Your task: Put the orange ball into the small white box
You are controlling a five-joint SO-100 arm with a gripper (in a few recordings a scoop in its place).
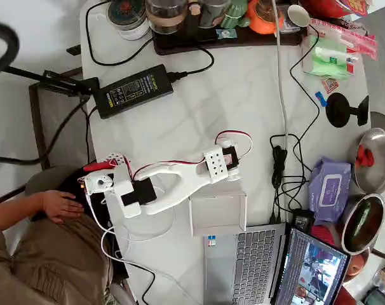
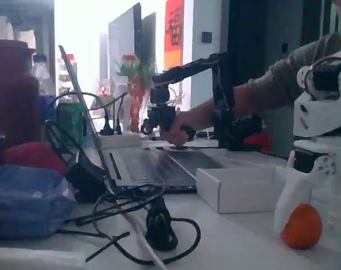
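Landmark: we took the small shallow white cardboard box [image 1: 218, 215] as our reference; in the overhead view it lay on the pale marble-patterned bench [image 1: 180, 121], touching the far edge of the grey laptop keyboard [image 1: 243, 264].

Ball: we saw the small bright-orange dimpled ball [image 2: 301, 226] in the fixed view, resting on the bench just beside the box, off its right-hand corner in that picture and outside its walls.

Tool: the white two-finger tool [image 2: 288, 208] of the white arm reached down at the ball, one white finger [image 2: 287, 194] standing against the ball's left side in the fixed view. In the overhead view the wrist block [image 1: 220, 164] sat just beyond the box's far wall and hid what lay under it.

Tool state: we could not tell whether the fingers were spread or clamped on the ball; the second finger was not clear to us.

Done so far: we judged that the arm had been brought to the ball, and no more than that.

Left to do: the ball sat at bench level, so we judged the firm grasp, the lift over the low wall and the release inside the box all remained.

Box contents: its inside looked bare white from above.
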